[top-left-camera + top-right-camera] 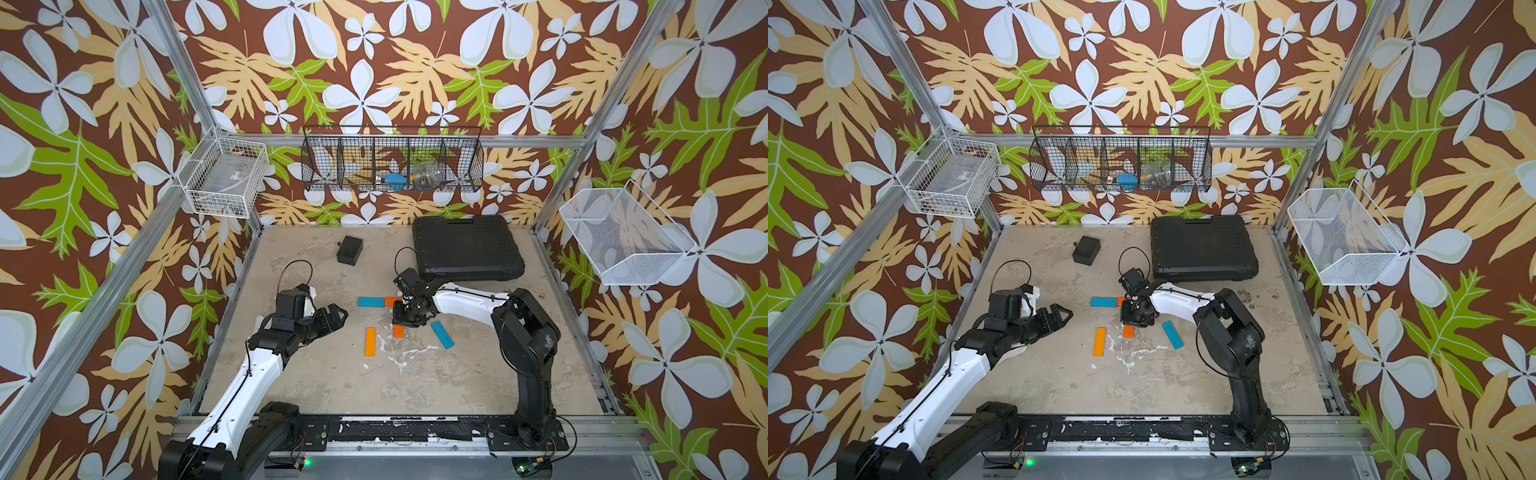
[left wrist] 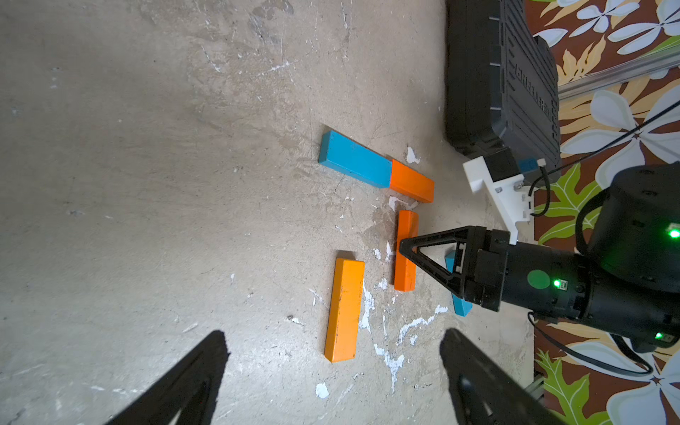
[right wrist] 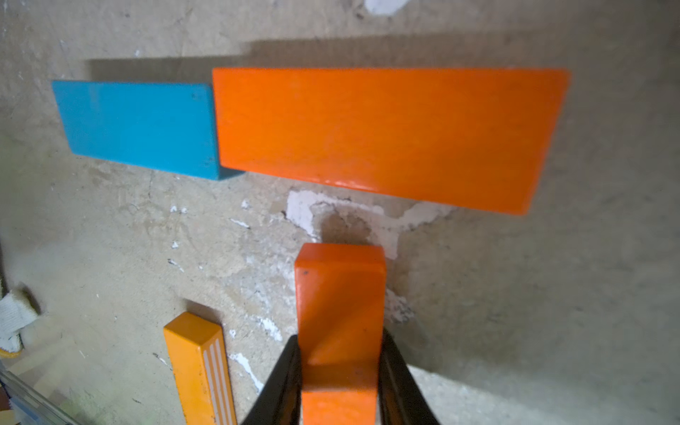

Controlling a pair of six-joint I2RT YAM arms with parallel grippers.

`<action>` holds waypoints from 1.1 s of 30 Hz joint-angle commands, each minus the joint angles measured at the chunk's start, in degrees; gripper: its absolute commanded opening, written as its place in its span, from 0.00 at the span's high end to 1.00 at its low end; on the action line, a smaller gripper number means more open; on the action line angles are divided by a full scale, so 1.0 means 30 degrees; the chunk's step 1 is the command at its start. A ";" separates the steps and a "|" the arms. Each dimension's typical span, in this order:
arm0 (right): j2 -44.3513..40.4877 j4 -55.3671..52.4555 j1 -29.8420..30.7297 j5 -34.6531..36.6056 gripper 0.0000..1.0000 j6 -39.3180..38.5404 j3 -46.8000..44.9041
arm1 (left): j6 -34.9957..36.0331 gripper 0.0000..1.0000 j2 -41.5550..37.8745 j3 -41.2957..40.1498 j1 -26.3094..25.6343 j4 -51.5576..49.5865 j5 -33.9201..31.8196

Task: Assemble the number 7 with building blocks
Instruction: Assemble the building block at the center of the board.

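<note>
Pinched by the right end effector (image 3: 340, 353), the near orange block (image 3: 340, 294) is pointed at, without touching, the far orange block (image 3: 386, 136), which is butted end to end against a blue block (image 3: 140, 125) on the surface (image 1: 316, 374). A paler orange block (image 2: 344, 309) is laid beside the near one, a second blue block (image 1: 442, 334) apart. The left end effector (image 1: 338, 312) is spread.

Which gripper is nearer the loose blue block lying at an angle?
Right. The right gripper, shut on an orange block, is just beside the loose blue block; the left gripper is open, beyond the yellow-orange block, well away.
</note>
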 commanded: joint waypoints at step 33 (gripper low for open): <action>0.0234 -0.3321 -0.0491 0.1882 0.39 0.0655 -0.1490 | -0.0421 0.07 0.0093 -0.0338 0.0027 0.0625 0.0047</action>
